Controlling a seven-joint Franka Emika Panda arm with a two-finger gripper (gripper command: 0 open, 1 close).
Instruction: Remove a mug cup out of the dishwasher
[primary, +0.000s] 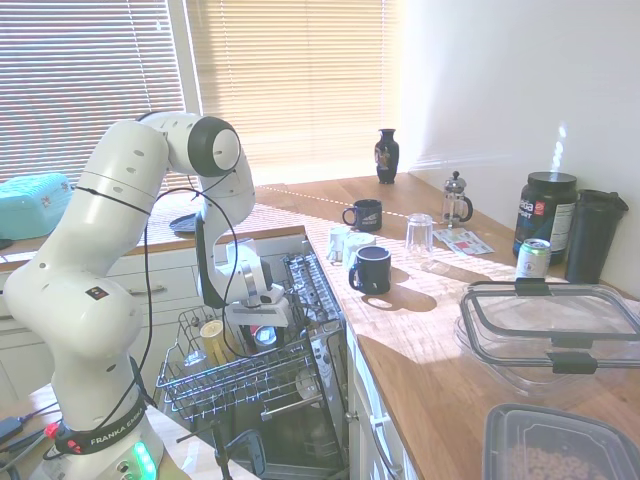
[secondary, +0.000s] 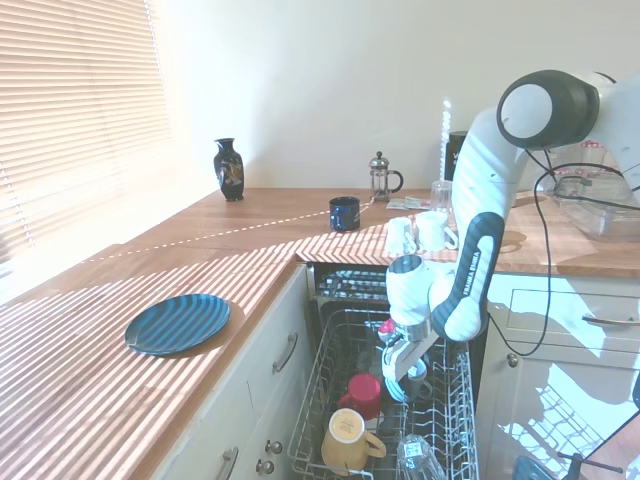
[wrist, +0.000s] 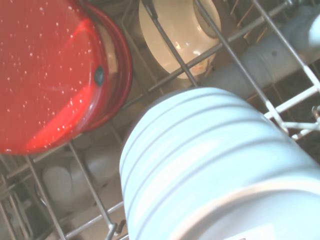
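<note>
The dishwasher's grey wire rack (secondary: 322, 372) (primary: 196, 384) is pulled out over the dropped door. My gripper (secondary: 397, 372) (primary: 262, 334) hangs low in the rack, right at the mug cup (secondary: 408, 384). That mug lies among the wires, its outside a pale blue ribbed surface. This pale ribbed surface (wrist: 210, 165) fills the near part of the wrist view. A red cup (secondary: 362, 392) (wrist: 50, 70) sits just beside it, and a yellow cup (secondary: 345, 436) (primary: 212, 336) lies further out. The hand hides most of the mug in the first exterior view.
A clear glass (secondary: 418, 456) lies at the rack's front. On the counter stand two navy mugs (primary: 372, 268) (primary: 364, 214), white cups (primary: 350, 243), a tumbler (primary: 419, 233), a French press (primary: 456, 198), a vase (primary: 387, 155) and plastic tubs (primary: 548, 330). A blue plate (secondary: 178, 322) lies left of the dishwasher.
</note>
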